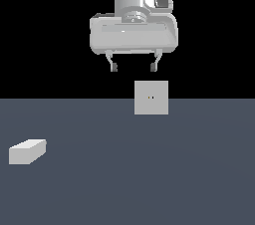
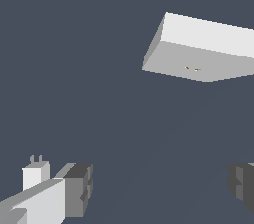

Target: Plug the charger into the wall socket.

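While apart from charger [image 1: 27, 151], wide-spread empty hand [image 1: 133, 66] above socket [image 1: 151, 97].

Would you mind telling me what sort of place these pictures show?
Most likely a bare simulated test scene, not a real room: a flat, featureless dark floor under a black void, holding only an off-white charger, a square wall socket standing alone with no wall, and the arm's open tool above.
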Controlling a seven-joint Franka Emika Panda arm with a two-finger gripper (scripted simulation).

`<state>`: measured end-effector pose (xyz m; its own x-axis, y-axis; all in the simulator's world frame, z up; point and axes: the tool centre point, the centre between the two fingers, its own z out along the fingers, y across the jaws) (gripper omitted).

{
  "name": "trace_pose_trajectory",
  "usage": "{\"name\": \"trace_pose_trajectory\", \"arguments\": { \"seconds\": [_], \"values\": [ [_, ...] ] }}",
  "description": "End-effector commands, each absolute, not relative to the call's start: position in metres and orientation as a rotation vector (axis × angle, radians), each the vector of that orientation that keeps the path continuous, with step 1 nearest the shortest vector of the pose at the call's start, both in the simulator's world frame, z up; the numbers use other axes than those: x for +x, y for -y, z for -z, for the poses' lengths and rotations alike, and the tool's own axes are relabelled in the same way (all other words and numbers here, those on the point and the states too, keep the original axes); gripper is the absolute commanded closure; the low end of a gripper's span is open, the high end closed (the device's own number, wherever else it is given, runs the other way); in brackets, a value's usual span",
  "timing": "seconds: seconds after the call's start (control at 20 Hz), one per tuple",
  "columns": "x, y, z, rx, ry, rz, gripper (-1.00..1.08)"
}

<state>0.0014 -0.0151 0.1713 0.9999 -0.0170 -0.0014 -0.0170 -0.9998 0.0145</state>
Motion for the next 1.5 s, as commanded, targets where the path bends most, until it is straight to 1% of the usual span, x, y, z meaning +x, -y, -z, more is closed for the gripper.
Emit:
{"name": "trace_pose_trajectory", "arguments": {
  "seconds": [0.0,0.35,0.65,1.45],
  "values": [
    [0.001,0.015,-0.171,3.127,0.027,0.002,-0.92],
    [-0.003,0.007,-0.167,3.128,0.023,-0.014,-0.92],
    [-0.015,-0.014,-0.155,3.13,0.014,-0.056,-0.92],
    [-0.068,-0.114,-0.095,3.135,-0.03,-0.256,-0.92]
  ]
}}
